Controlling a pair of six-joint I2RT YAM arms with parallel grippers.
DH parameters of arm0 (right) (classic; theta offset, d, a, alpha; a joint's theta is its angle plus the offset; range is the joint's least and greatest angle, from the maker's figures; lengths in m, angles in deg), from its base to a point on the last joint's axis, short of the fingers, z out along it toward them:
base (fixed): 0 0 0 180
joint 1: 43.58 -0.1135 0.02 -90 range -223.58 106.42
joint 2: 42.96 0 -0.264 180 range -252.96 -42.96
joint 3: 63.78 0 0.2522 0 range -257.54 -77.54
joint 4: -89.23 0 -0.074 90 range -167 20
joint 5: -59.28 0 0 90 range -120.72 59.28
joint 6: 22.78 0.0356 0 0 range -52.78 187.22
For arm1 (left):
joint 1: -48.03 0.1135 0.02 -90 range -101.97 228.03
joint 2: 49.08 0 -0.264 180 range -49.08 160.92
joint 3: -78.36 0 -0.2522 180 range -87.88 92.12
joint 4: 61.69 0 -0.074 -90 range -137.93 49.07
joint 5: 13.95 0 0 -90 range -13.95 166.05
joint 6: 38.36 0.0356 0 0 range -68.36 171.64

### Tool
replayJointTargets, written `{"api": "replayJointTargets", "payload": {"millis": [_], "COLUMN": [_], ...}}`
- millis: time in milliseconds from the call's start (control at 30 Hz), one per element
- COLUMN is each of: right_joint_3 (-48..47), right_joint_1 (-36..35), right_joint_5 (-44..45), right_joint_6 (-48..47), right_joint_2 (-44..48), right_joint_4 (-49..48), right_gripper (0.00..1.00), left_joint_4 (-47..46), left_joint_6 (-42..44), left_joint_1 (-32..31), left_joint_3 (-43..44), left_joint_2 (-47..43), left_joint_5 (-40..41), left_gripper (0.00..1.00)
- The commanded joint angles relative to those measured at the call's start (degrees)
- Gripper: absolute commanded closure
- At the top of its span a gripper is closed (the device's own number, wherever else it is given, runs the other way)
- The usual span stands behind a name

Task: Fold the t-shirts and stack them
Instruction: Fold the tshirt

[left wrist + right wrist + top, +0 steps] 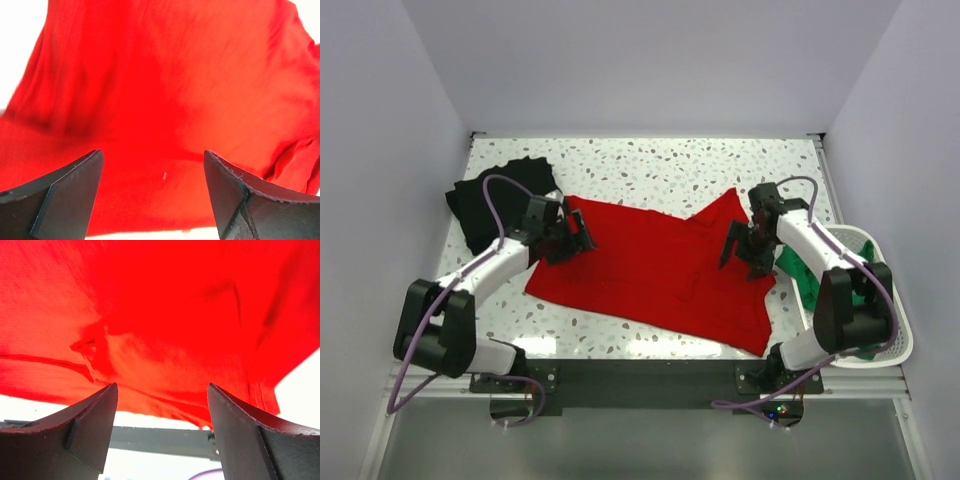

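Note:
A bright red t-shirt (660, 270) lies spread across the middle of the table. It fills the left wrist view (165, 90) and the right wrist view (165, 305). A black t-shirt (495, 200) lies crumpled at the far left. A green t-shirt (800, 268) hangs over the basket's left rim at the right. My left gripper (578, 240) is open and empty over the red shirt's left edge. My right gripper (740, 255) is open and empty over the red shirt's right side, near the sleeve.
A white perforated basket (890, 330) stands at the table's right edge, beside my right arm. White walls close in the table on three sides. The speckled tabletop (670, 165) shows behind the red shirt.

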Motion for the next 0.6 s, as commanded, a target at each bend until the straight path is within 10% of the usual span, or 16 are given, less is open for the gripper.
{"api": "replayJointTargets", "payload": {"millis": [0,567], "right_joint_3": [-3.2,3.0], "right_joint_1": [0.1,0.1], "right_joint_5": [-0.1,6.4], "right_joint_6": [-2.0,-0.8], "right_joint_2": [-4.9,-9.8], "right_joint_4": [-2.4,-4.2], "right_gripper": [0.24,0.25], "left_joint_4": [-3.8,-7.0], "left_joint_6": [3.6,3.8], "left_joint_1": [0.0,-0.1], "left_joint_3": [3.9,-2.7], "left_joint_2": [4.5,6.1], "left_joint_5": [1.6,1.6], "left_gripper": [0.14,0.14]}}
